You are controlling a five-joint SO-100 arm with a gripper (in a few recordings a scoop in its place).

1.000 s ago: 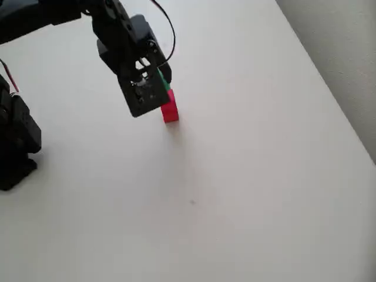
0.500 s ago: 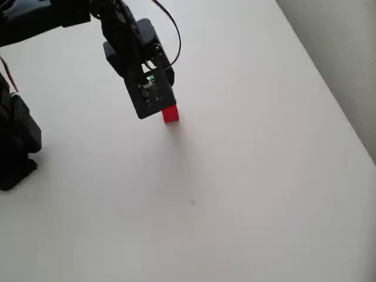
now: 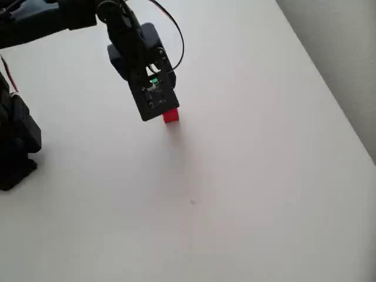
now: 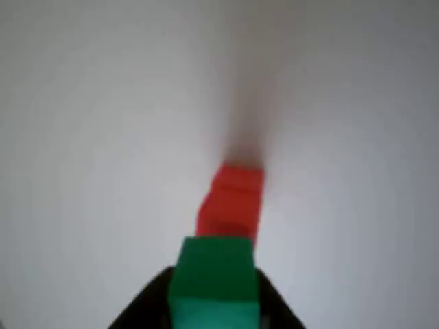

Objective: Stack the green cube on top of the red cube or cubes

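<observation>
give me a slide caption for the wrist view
Green cube held between the black gripper fingers, poised just short of the red block on the white table.

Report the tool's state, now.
Tool: closed on the green cube, held above the red block.

Small matte green cube (image 4: 214, 284) is up off the desk, right by the taller matte red block (image 4: 230, 203) standing upright.
</observation>
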